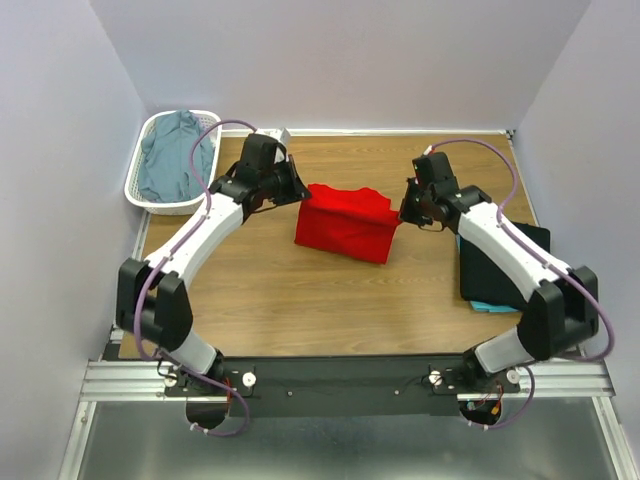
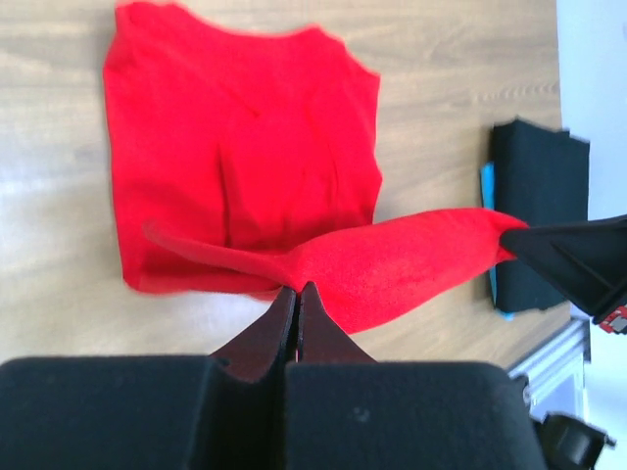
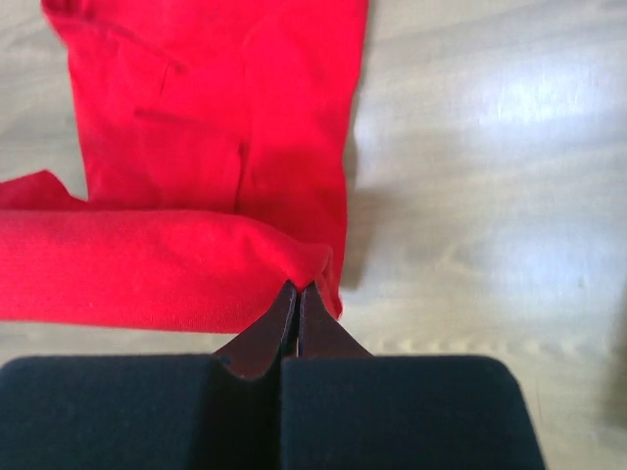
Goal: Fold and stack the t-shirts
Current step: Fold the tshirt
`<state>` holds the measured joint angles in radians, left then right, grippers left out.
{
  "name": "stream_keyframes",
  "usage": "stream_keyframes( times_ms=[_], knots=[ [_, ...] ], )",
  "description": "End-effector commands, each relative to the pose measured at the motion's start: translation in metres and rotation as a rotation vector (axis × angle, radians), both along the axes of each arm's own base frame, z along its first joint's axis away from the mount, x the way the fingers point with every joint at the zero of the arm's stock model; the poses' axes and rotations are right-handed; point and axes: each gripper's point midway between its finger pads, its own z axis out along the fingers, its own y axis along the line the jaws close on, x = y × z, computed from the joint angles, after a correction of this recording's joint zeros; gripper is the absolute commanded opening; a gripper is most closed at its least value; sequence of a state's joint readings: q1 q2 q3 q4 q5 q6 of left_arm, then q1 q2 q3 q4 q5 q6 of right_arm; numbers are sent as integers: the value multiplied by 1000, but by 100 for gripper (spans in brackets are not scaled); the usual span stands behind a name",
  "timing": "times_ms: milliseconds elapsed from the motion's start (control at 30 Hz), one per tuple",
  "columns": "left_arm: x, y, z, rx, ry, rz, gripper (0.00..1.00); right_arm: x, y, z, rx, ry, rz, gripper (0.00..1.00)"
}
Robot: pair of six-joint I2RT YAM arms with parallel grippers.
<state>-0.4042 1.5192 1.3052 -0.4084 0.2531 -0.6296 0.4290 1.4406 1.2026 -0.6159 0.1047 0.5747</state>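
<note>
Red t-shirt [image 1: 345, 225], edge pinched in left claw [image 1: 299, 192], right claw [image 1: 403, 212]

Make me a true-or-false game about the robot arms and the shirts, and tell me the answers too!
1. The left gripper and the right gripper both pinch the red t-shirt. True.
2. The white basket is empty. False: a grey-blue t-shirt lies in it.
3. The black t-shirt lies folded at the right side of the table. True.
4. The red t-shirt sits on top of the black one. False: it is in the middle of the table, apart from the black one.
</note>
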Motion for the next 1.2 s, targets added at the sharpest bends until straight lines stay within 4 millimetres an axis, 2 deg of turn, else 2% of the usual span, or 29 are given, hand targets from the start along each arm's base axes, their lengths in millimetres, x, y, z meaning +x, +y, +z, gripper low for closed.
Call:
stream_keyframes(
  times_ms=[0,33,67,100,133,200,233,267,333,367,400,467,500,533,567,600,633,667,733,767,800,833,867,900,933,967,1000,1100,1167],
  knots=[
    [30,-1,-5,-8,-17,-2,0,38,5,-1,40,-33,24,0],
    [40,-2,-1,-15,-32,5,0,53,2,7,56,-56,10,0],
    [50,-2,1,-25,-45,12,0,63,4,-10,52,-17,13,0],
    [61,-3,-17,-14,-13,19,0,75,4,-9,53,-31,9,0],
    [76,0,-10,-19,-29,42,0,85,3,-13,50,-28,2,0],
    [98,-6,-37,-28,6,51,0,115,12,-23,76,-9,24,1],
    [113,-5,-32,-35,-12,73,0,126,13,-33,74,4,22,1],
    [126,-7,-56,-32,15,83,0,148,16,-40,88,7,27,3],
    [150,-7,-55,-67,-19,83,0,170,12,-59,82,22,9,9],
    [163,-5,-79,-58,5,90,0,186,14,-52,100,-5,17,16],
    [177,-3,-72,-65,-21,96,6,196,9,-80,94,36,12,20],
    [196,4,-90,-67,-24,91,22,209,8,-90,113,41,17,38],
    [202,6,-88,-65,-37,92,38,220,10,-79,124,9,26,43],
    [207,7,-79,-84,-56,80,47,223,8,-83,120,8,28,48],
    [212,10,-65,-105,-99,77,77,226,5,-78,106,-9,23,59],
    [211,14,-61,-110,-106,81,90,226,4,-74,95,-19,28,62],
    [210,17,-56,-107,-116,91,91,225,1,-71,85,-25,25,64],
    [210,21,-33,-116,-167,102,91,223,-1,-59,77,-45,22,69],
    [203,28,-35,-105,-159,131,89,217,-2,-50,82,-52,18,69],
    [199,32,-24,-103,-171,156,86,208,-5,-45,78,-51,8,69],
    [192,32,-30,-98,-152,165,80,202,-5,-45,80,-51,-5,68],
    [190,34,-30,-87,-153,186,76,188,-2,-58,69,-19,-1,68],
    [186,33,-30,-80,-152,194,70,181,0,-56,63,-25,0,68],
    [181,32,-26,-72,-151,201,55,177,0,-43,46,-60,-18,67],
    [174,23,-32,-51,-143,202,50,170,8,-41,33,-62,-10,67],
    [170,19,-33,-41,-138,197,46,163,5,-50,0,-50,-31,65],
    [165,11,-37,-34,-128,183,36,160,9,-43,11,-63,-29,64],
    [149,-19,-54,-3,-92,137,9,145,30,-55,17,-44,11,56],
    [135,-45,-70,22,-67,94,0,134,47,-62,-1,-34,41,51]
  ],
)
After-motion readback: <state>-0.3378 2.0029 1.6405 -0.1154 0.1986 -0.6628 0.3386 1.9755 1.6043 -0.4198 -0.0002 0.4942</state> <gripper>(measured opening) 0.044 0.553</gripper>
